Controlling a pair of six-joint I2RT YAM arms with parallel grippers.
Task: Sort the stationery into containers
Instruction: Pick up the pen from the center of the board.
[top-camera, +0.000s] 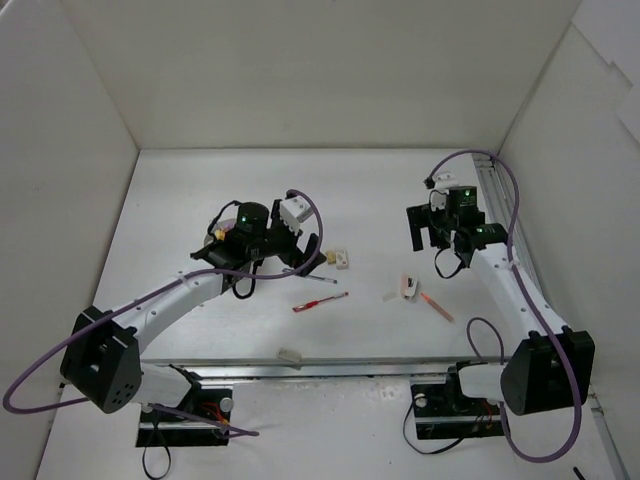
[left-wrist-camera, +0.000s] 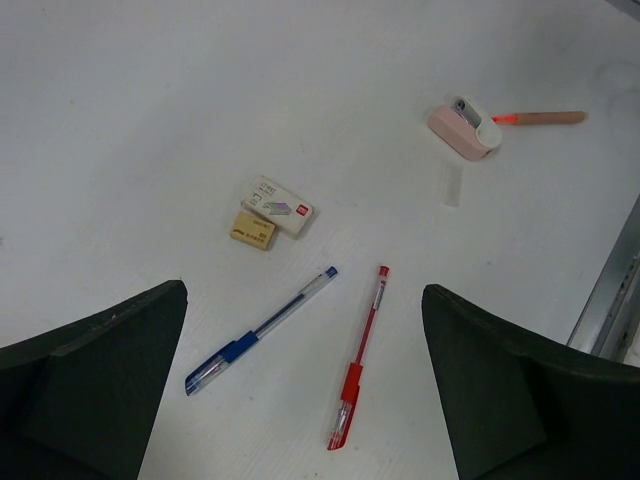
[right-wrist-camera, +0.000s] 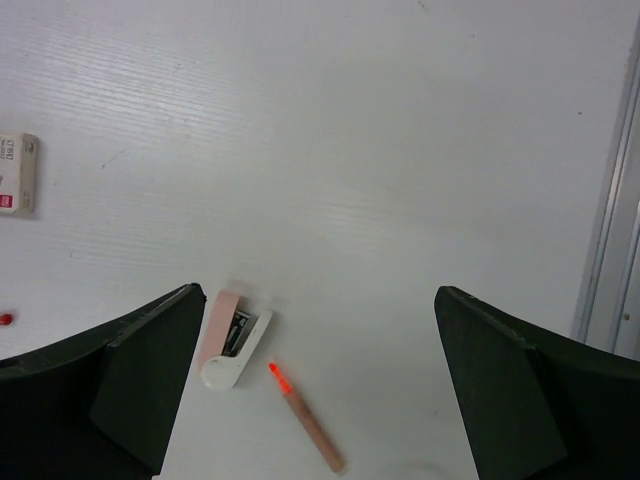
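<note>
We count one blue pen (left-wrist-camera: 260, 330), one red pen (left-wrist-camera: 358, 358), one orange marker (left-wrist-camera: 540, 118) and two small eraser blocks, a white one (left-wrist-camera: 277, 204) and a cream one (left-wrist-camera: 253, 229), touching side by side. A flat piece of pale tape (top-camera: 290, 356) lies alone at the desk's (left-wrist-camera: 150, 100) near edge. All of it lies loose on the desk, between the two arms.

Behind the left arm's wrist we see part of a round pale container (top-camera: 212, 240). It is mostly hidden, and we cannot tell what is in it.

From the left wrist, the blue pen's long axis runs lower left to upper right. The red pen lies steeper, and the two are closest at their upper ends. The marker lies almost level, with its bright tip just beside a pink-and-white item (left-wrist-camera: 465, 128).

The left hand (left-wrist-camera: 303, 300) hangs above the pens, fingers spread and holding nothing. The right hand (right-wrist-camera: 318, 292) is also spread and empty above the marker.
</note>
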